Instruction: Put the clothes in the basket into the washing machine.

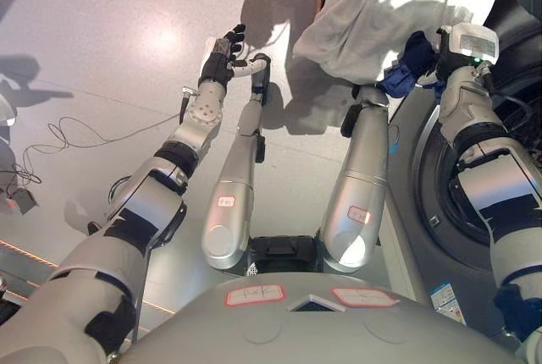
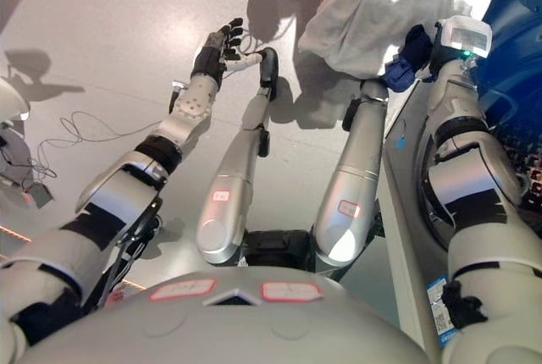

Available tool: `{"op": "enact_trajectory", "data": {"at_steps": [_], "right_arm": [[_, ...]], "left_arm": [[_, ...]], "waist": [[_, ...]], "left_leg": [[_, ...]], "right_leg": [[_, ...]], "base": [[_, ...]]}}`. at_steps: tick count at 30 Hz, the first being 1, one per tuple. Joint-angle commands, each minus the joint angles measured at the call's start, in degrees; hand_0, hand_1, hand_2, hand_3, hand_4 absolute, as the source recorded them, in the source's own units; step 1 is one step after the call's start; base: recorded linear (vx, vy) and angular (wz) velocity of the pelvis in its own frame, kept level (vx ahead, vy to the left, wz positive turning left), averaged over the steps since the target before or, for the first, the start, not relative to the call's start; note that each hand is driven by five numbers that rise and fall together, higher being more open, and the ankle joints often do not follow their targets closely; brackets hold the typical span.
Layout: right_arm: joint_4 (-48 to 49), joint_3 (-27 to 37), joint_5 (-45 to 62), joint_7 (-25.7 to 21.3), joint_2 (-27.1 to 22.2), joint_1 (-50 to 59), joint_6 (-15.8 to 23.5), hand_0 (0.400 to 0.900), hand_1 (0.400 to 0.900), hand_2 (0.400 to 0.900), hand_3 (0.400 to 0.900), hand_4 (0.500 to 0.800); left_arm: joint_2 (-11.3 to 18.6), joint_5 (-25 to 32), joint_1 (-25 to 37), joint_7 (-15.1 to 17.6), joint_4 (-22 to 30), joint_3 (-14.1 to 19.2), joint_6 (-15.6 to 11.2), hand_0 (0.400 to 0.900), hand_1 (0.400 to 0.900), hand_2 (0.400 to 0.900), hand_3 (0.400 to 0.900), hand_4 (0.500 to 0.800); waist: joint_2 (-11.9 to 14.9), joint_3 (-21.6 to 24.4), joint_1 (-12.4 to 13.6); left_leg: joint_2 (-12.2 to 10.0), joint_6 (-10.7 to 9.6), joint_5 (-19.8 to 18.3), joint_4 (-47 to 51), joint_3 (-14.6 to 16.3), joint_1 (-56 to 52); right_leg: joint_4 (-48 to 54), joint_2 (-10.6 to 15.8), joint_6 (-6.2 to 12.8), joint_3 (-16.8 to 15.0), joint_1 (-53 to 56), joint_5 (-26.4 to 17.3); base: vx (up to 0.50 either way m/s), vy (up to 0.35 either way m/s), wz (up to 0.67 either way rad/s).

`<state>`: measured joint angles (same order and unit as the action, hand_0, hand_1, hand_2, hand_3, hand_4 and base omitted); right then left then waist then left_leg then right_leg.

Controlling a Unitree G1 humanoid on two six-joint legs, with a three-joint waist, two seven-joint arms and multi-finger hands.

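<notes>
While right hand (image 1: 421, 53) grips it, pale grey garment (image 1: 381, 8), crumpled, w/ blue cloth just beneath.

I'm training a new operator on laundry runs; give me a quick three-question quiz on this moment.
1. True or false: the left hand is clutching a piece of clothing.
2. Where does the washing machine stand? A) on the robot's left B) on the robot's right C) behind the outstretched left hand
3. Fill in: the right hand is up against a pale garment, with a ____ cloth just beneath it.

Key: 1 false, its fingers are spread over bare floor and hold nothing; 2 B; 3 blue.
</notes>
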<state>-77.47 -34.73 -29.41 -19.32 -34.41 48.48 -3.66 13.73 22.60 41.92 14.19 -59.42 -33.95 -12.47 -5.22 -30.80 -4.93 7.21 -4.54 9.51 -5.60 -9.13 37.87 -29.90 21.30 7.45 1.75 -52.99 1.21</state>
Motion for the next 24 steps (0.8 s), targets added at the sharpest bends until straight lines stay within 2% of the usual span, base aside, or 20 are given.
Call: {"op": "enact_trajectory", "data": {"at_steps": [1, 7, 15, 16, 18, 24], "right_arm": [[-1.5, -3.1, -0.1, -0.9, -3.6, -2.2, -1.0, 0.9, 0.9, 0.9, 0.9, 0.8], [-0.7, -5.5, -4.9, -0.7, -3.7, -4.4, -1.4, 0.9, 0.9, 0.9, 0.9, 0.8], [-0.8, -6.6, -7.8, -2.7, -6.7, -4.1, -2.9, 0.9, 0.9, 0.9, 0.9, 0.8], [-1.0, -6.6, -7.9, -3.0, -7.0, -4.0, -3.1, 0.804, 0.804, 0.804, 0.804, 0.742], [-1.0, -6.3, -7.7, -3.6, -7.8, -3.9, -3.5, 0.4, 0.4, 0.4, 0.4, 0.5], [-1.5, -6.3, -6.5, -4.7, -9.1, -2.7, -4.4, 0.4, 0.4, 0.4, 0.4, 0.5]], "left_arm": [[2.2, 0.5, -0.2, 1.3, -1.0, 3.3, -1.3, 0.9, 0.9, 0.9, 0.9, 0.8], [2.8, -0.3, 0.7, 1.8, 0.5, 3.0, -2.0, 0.9, 0.9, 0.9, 0.9, 0.8], [5.3, 1.4, 1.1, 2.9, 8.5, 2.7, -4.3, 0.9, 0.9, 0.9, 0.9, 0.8], [5.5, 1.6, 1.1, 3.2, 9.4, 2.8, -4.5, 0.9, 0.9, 0.9, 0.9, 0.8], [6.2, 1.7, 0.7, 3.4, 11.5, 2.8, -4.7, 0.9, 0.9, 0.9, 0.9, 0.8], [7.3, 3.1, -0.2, 4.0, 13.6, 3.2, -4.9, 0.9, 0.9, 0.9, 0.9, 0.8]], "waist": [[1.5, 1.0, -1.6], [2.3, 1.0, -2.2], [1.3, 1.0, -2.4], [1.1, 1.0, -2.4], [0.7, 1.0, -2.4], [0.0, 1.0, -2.1]], "left_leg": [[-0.4, 0.1, -18.4, -15.3, 1.7, -1.1], [0.6, 0.3, -19.7, -18.8, 2.0, 1.8], [2.1, 0.6, -21.1, -24.2, 3.3, 10.3], [2.3, 0.7, -21.3, -24.9, 3.4, 11.5], [2.5, 0.8, -21.5, -26.2, 3.7, 13.5], [2.6, 1.3, -21.7, -28.3, 4.4, 17.6]], "right_leg": [[19.2, 1.3, 0.73, -2.5, -1.8, -21.3], [19.0, 1.5, 0.56, -3.1, -2.8, -21.4], [18.2, 2.3, 0.35, -4.4, -8.7, -22.0], [17.8, 2.3, 0.3, -4.6, -9.6, -22.0], [17.0, 2.5, 0.21, -5.1, -11.2, -21.9], [15.4, 2.2, -0.13, -6.4, -15.3, -21.6]], "base": [[0.0, 0.0, 0.0], [-0.02, -0.001, 0.03], [-0.06, 0.022, 0.07], [-0.05, 0.038, 0.07], [-0.03, 0.045, 0.06], [0.0, 0.007, 0.01]]}}
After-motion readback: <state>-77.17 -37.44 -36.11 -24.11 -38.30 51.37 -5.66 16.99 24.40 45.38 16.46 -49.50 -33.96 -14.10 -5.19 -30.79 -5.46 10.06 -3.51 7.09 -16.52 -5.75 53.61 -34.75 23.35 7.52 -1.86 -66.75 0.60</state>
